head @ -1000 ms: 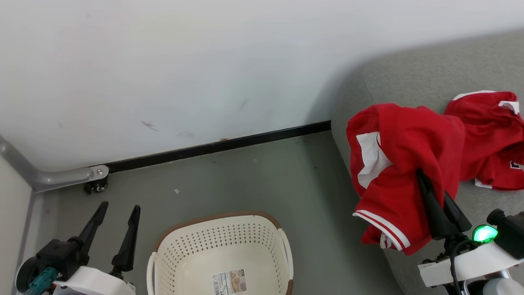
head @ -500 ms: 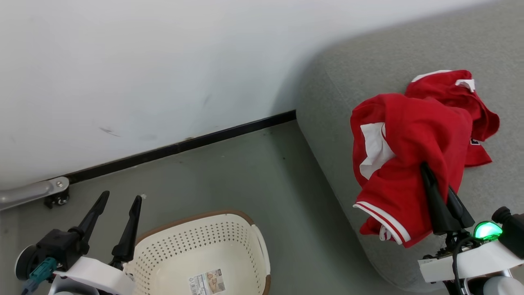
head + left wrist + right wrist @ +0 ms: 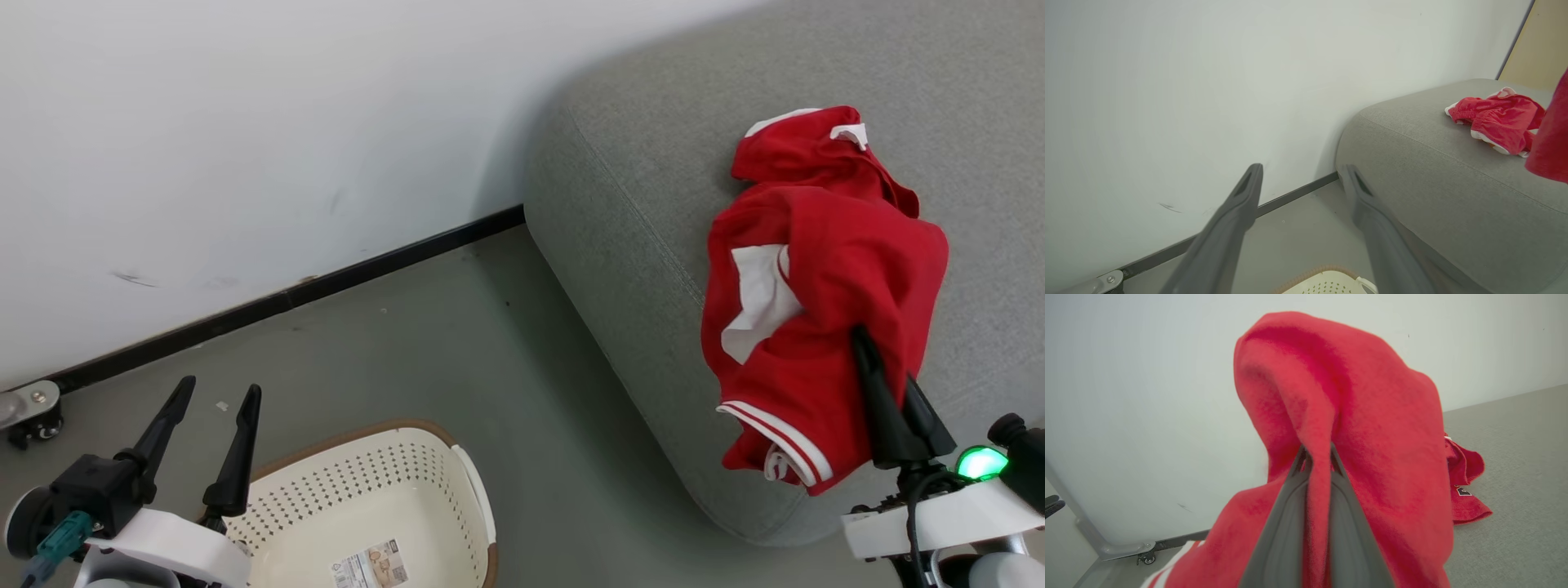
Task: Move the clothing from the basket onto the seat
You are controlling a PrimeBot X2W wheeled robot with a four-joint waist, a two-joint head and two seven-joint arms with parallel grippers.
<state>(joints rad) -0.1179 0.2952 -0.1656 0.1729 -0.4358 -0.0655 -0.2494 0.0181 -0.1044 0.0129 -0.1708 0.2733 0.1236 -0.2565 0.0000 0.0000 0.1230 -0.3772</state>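
Observation:
My right gripper (image 3: 875,359) is shut on a red garment with white panels and stripe trim (image 3: 816,310), one piece of the clothing, which drapes over the fingers and hangs above the grey seat (image 3: 637,204) near its front edge. In the right wrist view the red cloth (image 3: 1372,416) is pinched between the closed fingertips (image 3: 1316,451). A second red garment (image 3: 816,151) lies crumpled on the seat just behind it. The cream basket (image 3: 351,437) stands on the floor at lower left with nothing but its label inside. My left gripper (image 3: 219,388) hangs open beside the basket's left rim, holding nothing.
A white wall with a black baseboard (image 3: 326,282) runs behind the grey floor. A metal leg with a caster (image 3: 28,408) sits at the far left. A beige panel (image 3: 1543,41) stands behind the seat. The seat's rounded corner (image 3: 1355,122) comes close to the wall.
The head camera has swung right, so basket and wall slide left in the picture. The held garment now hangs further over the seat, in front of the other garment. Both grippers keep their states.

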